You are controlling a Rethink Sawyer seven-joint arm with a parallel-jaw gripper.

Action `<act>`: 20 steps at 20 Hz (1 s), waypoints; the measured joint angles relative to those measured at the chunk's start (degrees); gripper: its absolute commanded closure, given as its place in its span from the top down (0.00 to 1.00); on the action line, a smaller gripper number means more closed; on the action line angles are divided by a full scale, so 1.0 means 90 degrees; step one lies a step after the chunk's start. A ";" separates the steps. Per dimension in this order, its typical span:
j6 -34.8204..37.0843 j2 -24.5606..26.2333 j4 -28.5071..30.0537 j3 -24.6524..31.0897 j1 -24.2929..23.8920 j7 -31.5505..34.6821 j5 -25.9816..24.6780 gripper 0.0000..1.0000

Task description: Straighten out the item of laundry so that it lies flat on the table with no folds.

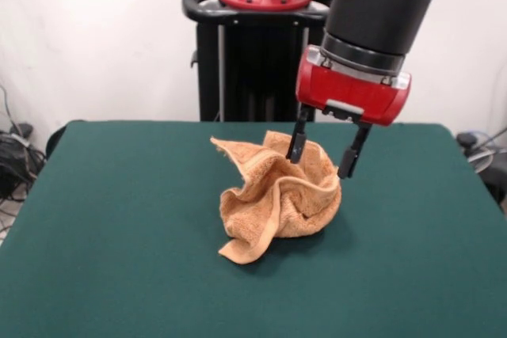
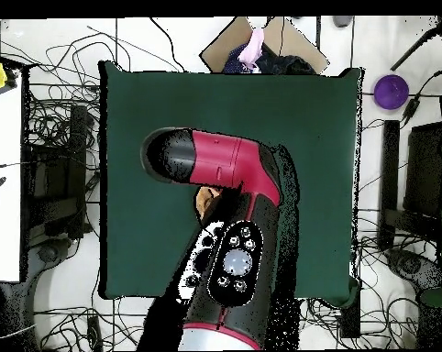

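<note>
From my console I saw the towel (image 1: 279, 198) bunched into a crumpled heap a little past the middle of the green table (image 1: 119, 219), standing up in ridges and folds rather than lying flat, with one loose corner trailing toward the camera and another pointing off to the left of the front view. The gripper (image 1: 323, 153) hung just over the heap's upper right side with its jaws spread apart and nothing between them; one black finger (image 1: 298, 142) sat against the top of the cloth, though I could not tell whether it actually touched, and the other was clear of the towel on its right. From the overhead camera the red and black arm (image 2: 226, 220) lay across the middle of the table and covered almost the whole towel, so I only made out a small peach patch (image 2: 204, 199) beside it
</note>
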 measured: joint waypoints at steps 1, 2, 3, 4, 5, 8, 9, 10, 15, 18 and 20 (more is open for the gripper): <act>-0.0013 -0.0003 0.0043 0.0000 0.0000 0.0000 0.0001 1.00; -0.0025 -0.0005 0.0074 -0.0001 -0.0001 0.0000 0.0001 1.00; -0.0052 -0.0009 0.0147 -0.0001 0.0000 0.0000 0.0001 1.00; -0.0056 -0.0009 0.0159 -0.0001 0.0000 0.0000 0.0001 1.00; -0.0061 -0.0009 0.0171 -0.0001 0.0000 0.0000 0.0001 1.00; -0.0083 -0.0009 0.0234 -0.0001 -0.0001 0.0000 0.0000 1.00; -0.0083 -0.0009 0.0239 -0.0001 -0.0001 0.0000 0.0000 1.00; -0.0083 -0.0010 0.0249 -0.0001 0.0001 0.0000 0.0000 1.00; -0.0083 -0.0011 0.0293 -0.0047 0.0060 0.0000 -0.0005 1.00; -0.0083 -0.0011 0.0319 -0.0088 0.0140 0.0000 -0.0007 1.00; -0.0083 -0.0009 0.0327 -0.0149 0.0242 0.0000 -0.0009 1.00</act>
